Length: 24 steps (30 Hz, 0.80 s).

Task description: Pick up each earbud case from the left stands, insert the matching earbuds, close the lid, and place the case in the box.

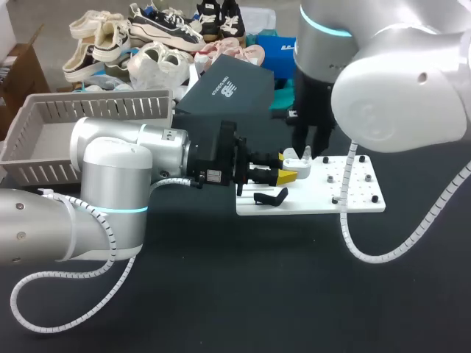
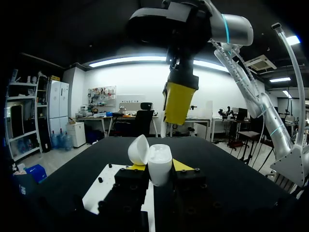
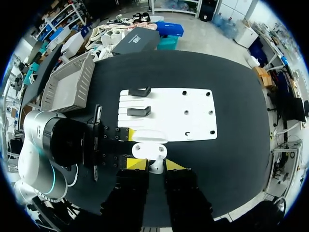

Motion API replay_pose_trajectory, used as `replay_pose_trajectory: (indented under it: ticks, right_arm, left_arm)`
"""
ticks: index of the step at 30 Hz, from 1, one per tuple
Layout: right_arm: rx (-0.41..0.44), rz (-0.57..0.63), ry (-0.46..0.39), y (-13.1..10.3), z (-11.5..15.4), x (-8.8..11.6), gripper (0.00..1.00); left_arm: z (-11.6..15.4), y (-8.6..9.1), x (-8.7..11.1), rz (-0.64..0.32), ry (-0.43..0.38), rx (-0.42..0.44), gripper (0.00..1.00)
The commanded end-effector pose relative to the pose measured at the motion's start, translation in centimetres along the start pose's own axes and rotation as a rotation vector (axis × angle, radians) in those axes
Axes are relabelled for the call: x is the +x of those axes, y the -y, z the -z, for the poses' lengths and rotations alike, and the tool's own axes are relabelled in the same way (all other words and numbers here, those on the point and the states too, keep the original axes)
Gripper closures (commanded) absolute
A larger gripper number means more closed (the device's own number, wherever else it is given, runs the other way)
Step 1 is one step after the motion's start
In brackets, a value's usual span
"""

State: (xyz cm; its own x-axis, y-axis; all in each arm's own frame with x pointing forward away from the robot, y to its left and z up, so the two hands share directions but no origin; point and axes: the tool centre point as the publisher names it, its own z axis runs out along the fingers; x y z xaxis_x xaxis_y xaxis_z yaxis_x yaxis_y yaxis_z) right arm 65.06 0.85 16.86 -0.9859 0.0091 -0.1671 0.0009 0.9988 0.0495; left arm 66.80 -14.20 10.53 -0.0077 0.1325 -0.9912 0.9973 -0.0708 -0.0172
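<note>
My left gripper is shut on a white earbud case, which it holds upright with the lid open above the left part of the white plate. In the left wrist view the case sits between the yellow tips, its lid tilted back. My right gripper hangs straight above the case and is shut on a small white earbud. Under it in the right wrist view lie the open case and its lid. Two black stands on the plate hold nothing.
A grey slatted basket stands at the table's back left, beside my left arm. The white plate carries several small black pegs on its right half. A white cable loops from my right arm in the air above the dark tabletop.
</note>
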Motion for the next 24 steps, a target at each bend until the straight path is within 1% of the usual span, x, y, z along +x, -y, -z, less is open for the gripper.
replay_pose_trajectory:
  ticks: [1, 8, 10, 15, 24]
  right_arm:
    - [0.011, -0.002, 0.002, -0.20, -0.12, -0.17, 1.00]
    - [0.024, -0.024, -0.012, 0.13, -0.34, -0.16, 1.00]
    - [0.014, -0.041, -0.034, 0.26, -0.30, -0.23, 1.00]
    - [0.024, -0.079, -0.030, 0.59, 0.06, -0.31, 1.00]
    - [0.024, -0.079, -0.030, 0.59, 0.06, -0.31, 1.00]
  left_arm:
    - [-0.05, -0.03, 0.05, -0.001, 0.000, 0.000, 1.00]
    - [-0.05, -0.03, 0.05, -0.001, 0.000, 0.000, 1.00]
    - [-0.05, -0.03, 0.05, -0.001, 0.000, 0.000, 1.00]
    - [-0.05, -0.03, 0.05, -0.001, 0.000, 0.000, 1.00]
    - [-0.05, -0.03, 0.05, -0.001, 0.000, 0.000, 1.00]
